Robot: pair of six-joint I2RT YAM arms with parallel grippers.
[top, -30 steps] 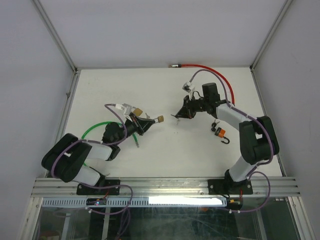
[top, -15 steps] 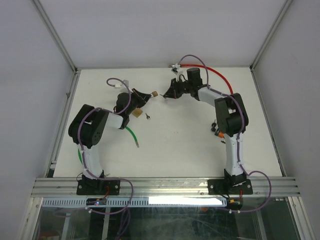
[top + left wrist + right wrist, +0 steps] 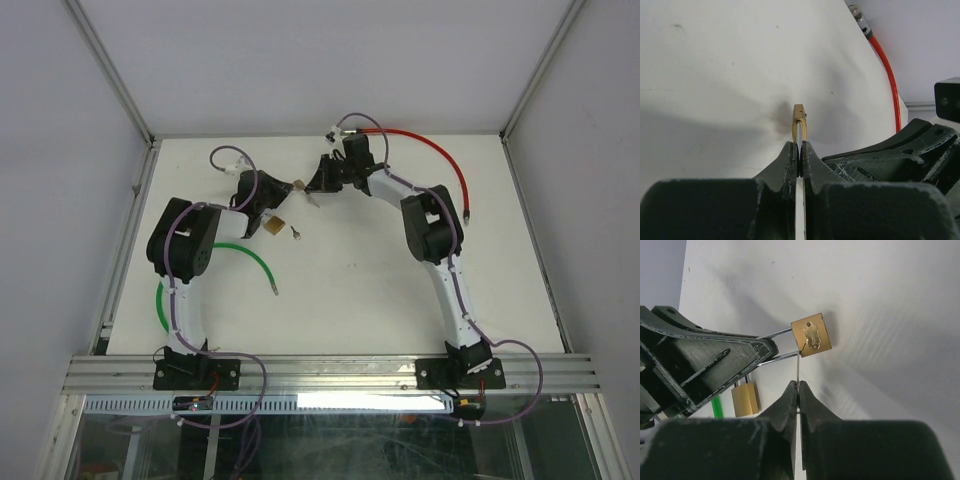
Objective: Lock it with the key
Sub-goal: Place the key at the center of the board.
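Note:
A small brass padlock (image 3: 811,335) hangs in the air at the back of the table, with my left gripper (image 3: 798,146) shut on its steel shackle (image 3: 775,332). In the left wrist view the lock body (image 3: 799,122) shows edge-on just past the fingertips. My right gripper (image 3: 798,384) is shut on a thin key (image 3: 798,367). The key's tip touches the lock's corner beside the shackle. In the top view the two grippers, left (image 3: 283,192) and right (image 3: 316,190), meet at the padlock (image 3: 298,186).
A second brass padlock (image 3: 273,227) and a loose key (image 3: 296,234) lie on the table just in front of the grippers. A green cable (image 3: 250,255) curves at the left. A red cable (image 3: 450,165) runs along the back right.
Both arms have stretched away from the table's middle toward the back, carrying the padlock and the key. The two grippers have closed in on each other until key and lock touch.

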